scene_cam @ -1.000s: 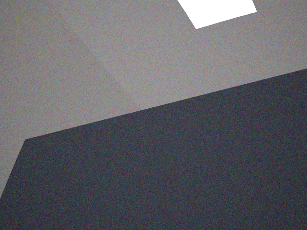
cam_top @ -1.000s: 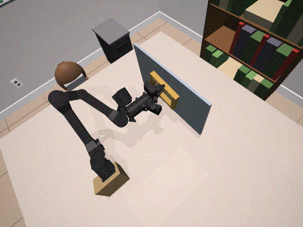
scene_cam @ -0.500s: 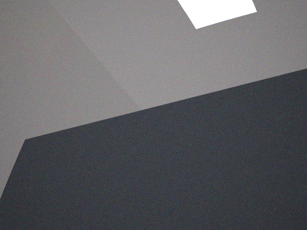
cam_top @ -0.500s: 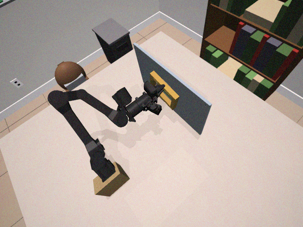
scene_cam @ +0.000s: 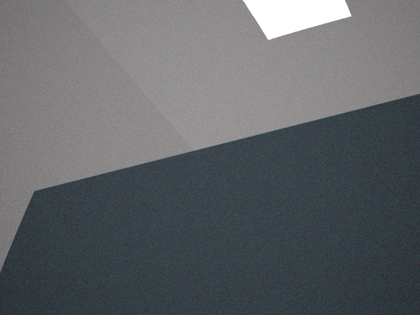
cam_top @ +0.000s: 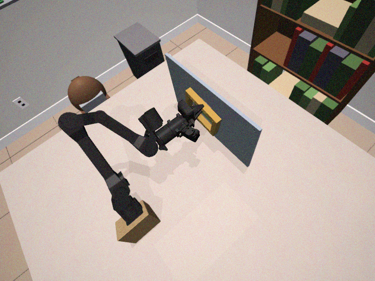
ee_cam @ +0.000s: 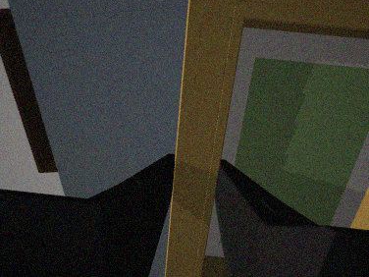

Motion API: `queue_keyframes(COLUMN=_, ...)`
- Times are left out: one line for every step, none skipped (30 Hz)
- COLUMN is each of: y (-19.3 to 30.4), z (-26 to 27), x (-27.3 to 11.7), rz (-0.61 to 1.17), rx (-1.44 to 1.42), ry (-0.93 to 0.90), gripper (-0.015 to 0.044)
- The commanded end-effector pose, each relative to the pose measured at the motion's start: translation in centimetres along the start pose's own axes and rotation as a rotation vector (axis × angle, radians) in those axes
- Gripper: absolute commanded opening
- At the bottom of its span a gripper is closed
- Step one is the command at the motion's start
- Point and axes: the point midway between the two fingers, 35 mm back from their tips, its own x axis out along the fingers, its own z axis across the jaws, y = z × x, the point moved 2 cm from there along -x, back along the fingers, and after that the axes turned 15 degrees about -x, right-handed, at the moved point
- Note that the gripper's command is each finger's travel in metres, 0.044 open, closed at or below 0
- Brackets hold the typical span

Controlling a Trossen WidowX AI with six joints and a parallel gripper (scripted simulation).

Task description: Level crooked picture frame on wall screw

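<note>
The golden picture frame (cam_top: 213,114) (ee_cam: 216,5) is at the front face of the upright blue-grey wall panel (cam_top: 234,134) (ee_cam: 123,79). The wrist view shows its grey inner border and green picture. My gripper (cam_top: 201,106) (ee_cam: 195,165) is shut on one bar of the frame, apparently the top bar near its middle, with a finger on each side. The screw and the notched strip are hidden behind the frame. I cannot tell from these views whether the frame is level. The exterior view shows only the plain panel (scene_cam: 210,231) and the ceiling, with no frame or gripper.
The panel stands on a pale table top (cam_top: 219,231). My arm rises from a wooden block (cam_top: 139,229) at the front left. A brown round object (cam_top: 84,90) and a grey cabinet (cam_top: 137,40) are beyond the table, and a bookcase (cam_top: 272,44) is behind the panel.
</note>
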Motion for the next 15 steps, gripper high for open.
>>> queue_keyframes(y=0.43, z=0.73, x=0.05, rz=0.004, rx=0.005, ry=-0.023, gripper=0.0)
queue_keyframes(y=0.47, z=0.76, x=0.05, rz=0.004, rx=0.005, ry=-0.023, gripper=0.0)
queue_keyframes(y=0.5, z=0.8, x=0.04, rz=0.004, rx=0.005, ry=-0.023, gripper=0.0)
queue_keyframes(y=0.52, z=0.83, x=0.04, rz=0.004, rx=0.005, ry=-0.023, gripper=0.0)
queue_keyframes(y=0.52, z=0.85, x=0.04, rz=0.004, rx=0.005, ry=-0.023, gripper=0.0)
queue_keyframes(y=0.52, z=0.86, x=0.04, rz=0.004, rx=0.005, ry=-0.023, gripper=0.0)
queue_keyframes(y=0.52, z=0.87, x=0.04, rz=0.004, rx=0.005, ry=-0.023, gripper=0.0)
queue_keyframes(y=0.52, z=0.86, x=0.04, rz=0.004, rx=0.005, ry=-0.023, gripper=0.0)
queue_keyframes(y=0.53, z=0.84, x=0.04, rz=0.004, rx=0.005, ry=-0.023, gripper=0.0)
queue_keyframes(y=0.53, z=0.82, x=0.04, rz=0.004, rx=0.005, ry=-0.023, gripper=0.0)
queue_keyframes(y=0.54, z=0.79, x=0.04, rz=0.004, rx=0.005, ry=-0.023, gripper=0.0)
queue_keyframes(y=0.55, z=0.76, x=0.04, rz=0.004, rx=0.005, ry=-0.023, gripper=0.0)
queue_keyframes(y=0.56, z=0.72, x=0.05, rz=0.004, rx=0.005, ry=-0.023, gripper=0.0)
queue_keyframes(y=0.57, z=0.68, x=0.05, rz=0.004, rx=0.005, ry=-0.023, gripper=0.0)
queue_keyframes(y=0.58, z=0.65, x=0.05, rz=0.004, rx=0.005, ry=-0.023, gripper=0.0)
